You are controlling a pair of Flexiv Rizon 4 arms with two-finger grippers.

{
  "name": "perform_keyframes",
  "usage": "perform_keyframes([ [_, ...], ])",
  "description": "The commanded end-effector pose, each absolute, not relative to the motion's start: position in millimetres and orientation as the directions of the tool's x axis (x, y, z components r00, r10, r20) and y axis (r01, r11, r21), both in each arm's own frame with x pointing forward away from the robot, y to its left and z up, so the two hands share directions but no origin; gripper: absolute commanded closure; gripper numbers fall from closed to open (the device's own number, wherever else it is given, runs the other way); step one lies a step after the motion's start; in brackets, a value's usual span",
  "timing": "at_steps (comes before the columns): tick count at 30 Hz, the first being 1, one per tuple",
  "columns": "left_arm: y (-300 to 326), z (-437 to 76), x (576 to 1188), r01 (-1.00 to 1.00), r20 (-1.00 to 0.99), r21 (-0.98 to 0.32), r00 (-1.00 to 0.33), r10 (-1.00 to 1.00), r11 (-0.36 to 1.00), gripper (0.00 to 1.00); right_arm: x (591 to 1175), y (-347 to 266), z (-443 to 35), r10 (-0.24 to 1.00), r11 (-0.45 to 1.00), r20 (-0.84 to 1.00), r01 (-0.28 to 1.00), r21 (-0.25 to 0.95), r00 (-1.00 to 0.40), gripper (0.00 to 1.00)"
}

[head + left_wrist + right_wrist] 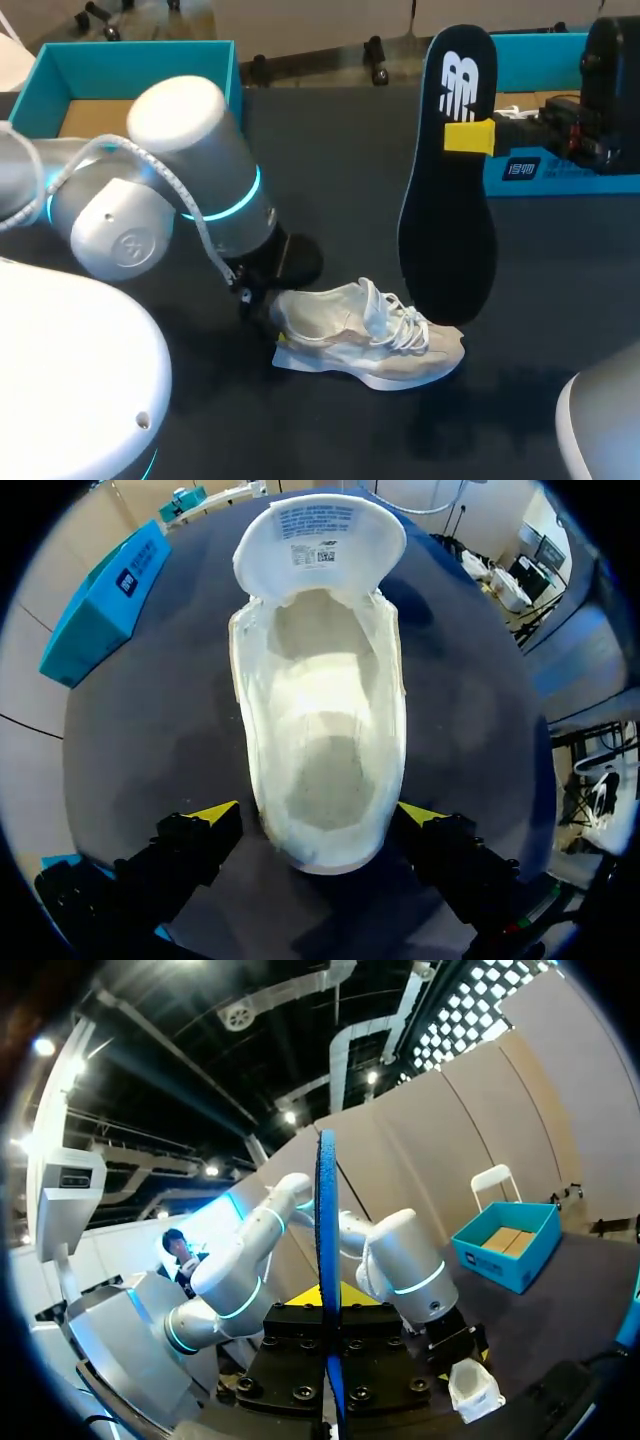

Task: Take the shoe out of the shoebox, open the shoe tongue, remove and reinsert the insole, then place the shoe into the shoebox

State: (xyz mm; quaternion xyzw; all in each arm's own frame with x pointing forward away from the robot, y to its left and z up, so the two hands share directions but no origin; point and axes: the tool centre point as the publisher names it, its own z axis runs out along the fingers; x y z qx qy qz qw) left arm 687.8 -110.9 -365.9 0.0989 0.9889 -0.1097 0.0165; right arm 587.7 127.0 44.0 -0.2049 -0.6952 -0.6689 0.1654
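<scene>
A pale cream sneaker [370, 335] lies on the dark table, toe to the right. In the left wrist view the sneaker [320, 730] has its tongue [320, 540] folded forward and its inside bare. My left gripper [318, 810] stands open, a yellow-tipped finger [215, 813] on each side of the heel. In the head view my left gripper [272, 318] is in sight below its wrist. My right gripper [468, 137] is shut on a black insole [445, 230] that hangs upright, its lower end just above the sneaker's toe. The right wrist view shows the insole [326, 1240] edge-on between its fingers.
An open teal shoebox [140, 48] stands at the back left of the table. A second teal box part [545, 175] lies at the back right, behind my right arm. My bulky left arm [190, 170] crosses the table's left side.
</scene>
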Motion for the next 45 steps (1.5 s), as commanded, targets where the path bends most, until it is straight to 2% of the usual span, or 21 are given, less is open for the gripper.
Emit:
perform_keyframes([
  [1, -113.3, -360.3, 676.7, 0.189, -0.087, -0.075, -0.979, 0.183, 0.979, 0.0, 591.7, 130.2, 44.8, 0.06, 0.026, 0.505, 0.507, 0.861, -0.861, 1.0],
  [9, -115.7, -362.6, 675.1, 0.18, -0.082, -0.039, -0.981, 0.177, 0.983, 0.0, 591.7, 130.2, 44.8, 0.06, 0.026, 0.505, 0.507, 0.861, -0.861, 1.0],
  [22, -143.1, -326.1, 696.2, 0.151, -0.091, -0.093, -0.986, 0.143, 0.984, 0.0, 591.7, 130.2, 44.8, 0.06, 0.026, 0.505, 0.507, 0.861, -0.861, 1.0],
  [32, -190.0, -356.5, 703.2, 0.126, -0.087, -0.083, -0.989, 0.119, 0.988, 0.0, 591.7, 130.2, 44.8, 0.06, 0.026, 0.505, 0.507, 0.861, -0.861, 1.0],
  [45, -199.3, -384.3, 711.4, 0.076, -0.085, -0.077, -0.994, 0.07, 0.994, 0.0, 591.7, 130.2, 44.8, 0.06, 0.026, 0.505, 0.507, 0.861, -0.861, 1.0],
])
